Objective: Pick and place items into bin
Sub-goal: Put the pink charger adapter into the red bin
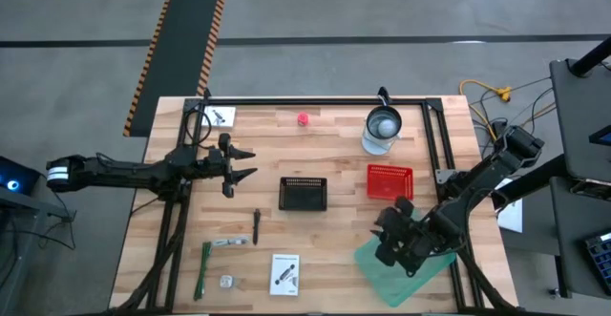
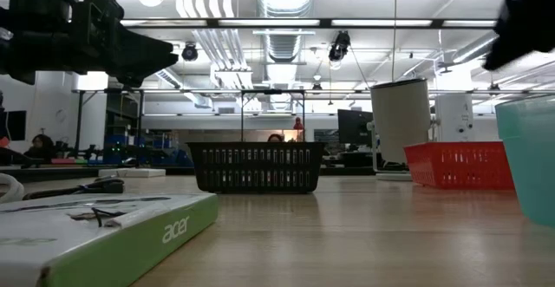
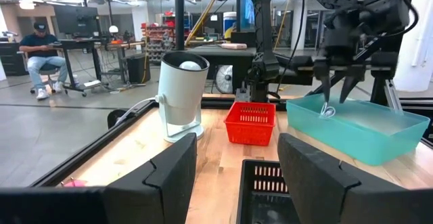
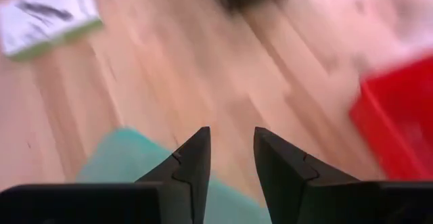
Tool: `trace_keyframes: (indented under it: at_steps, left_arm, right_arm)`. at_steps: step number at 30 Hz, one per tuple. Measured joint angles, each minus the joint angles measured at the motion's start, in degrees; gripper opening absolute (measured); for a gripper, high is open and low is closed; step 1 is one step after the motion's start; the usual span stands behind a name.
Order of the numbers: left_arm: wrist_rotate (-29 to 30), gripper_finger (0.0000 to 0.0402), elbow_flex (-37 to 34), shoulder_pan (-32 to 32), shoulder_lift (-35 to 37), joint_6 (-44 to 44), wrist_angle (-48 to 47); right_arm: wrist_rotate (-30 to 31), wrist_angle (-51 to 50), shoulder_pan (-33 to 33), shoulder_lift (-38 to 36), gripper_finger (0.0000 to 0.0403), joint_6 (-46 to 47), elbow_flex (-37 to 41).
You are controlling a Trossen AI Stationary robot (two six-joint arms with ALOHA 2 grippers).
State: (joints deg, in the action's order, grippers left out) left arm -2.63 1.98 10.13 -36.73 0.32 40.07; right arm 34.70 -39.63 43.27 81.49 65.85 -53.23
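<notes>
My right gripper (image 1: 387, 242) hangs open above the teal bin's (image 1: 425, 280) far left corner, fingers slanting down, nothing between them (image 4: 230, 132). In the left wrist view a small white looped thing (image 3: 327, 110) lies in the bin (image 3: 369, 132) below those fingers. My left gripper (image 1: 250, 163) waits open and level at the table's left, pointing right. Flat on the table lie a pink cube (image 1: 303, 118), a dark stick (image 1: 257, 226), a green strip tool (image 1: 204, 268), a white card (image 1: 284, 273) and another card (image 1: 219, 115).
A black mesh basket (image 1: 304, 194) stands mid-table and a red basket (image 1: 389, 182) just beyond my right gripper. A white cylinder device (image 1: 382, 130) stands at the back right. A black frame (image 1: 315, 101) runs along the far and side edges. People sit in the room behind.
</notes>
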Motion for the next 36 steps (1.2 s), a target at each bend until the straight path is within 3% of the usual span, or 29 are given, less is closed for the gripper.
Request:
trace_keyframes:
  at_steps: [6, 11, 19, 30, 36]
  left_arm:
    - [0.02, 0.0192, 0.00, -0.02, 0.02, 0.00, 0.00]
    - [0.02, 0.0192, 0.00, -0.02, 0.02, 0.00, 0.00]
    - [0.02, 0.0192, 0.00, 0.00, 0.02, -0.02, 0.00]
    - [0.01, 0.0192, 0.00, -0.02, 0.02, -0.02, 0.05]
    - [0.00, 0.0192, 0.00, -0.01, 0.02, -0.04, 0.09]
  right_arm:
    - [3.00, 10.36, -0.36, 0.00, 0.0094, -14.98, 0.12]
    - [3.02, 17.55, -0.59, 0.00, 0.0084, -22.12, 1.42]
    - [2.96, 38.45, -1.15, 0.02, 0.0083, -32.27, 10.10]
    - [2.80, 65.62, -5.08, 0.02, 0.0142, -48.19, 20.87]
    - [-0.08, 73.59, -7.88, 0.04, 0.0177, -57.31, 23.81]
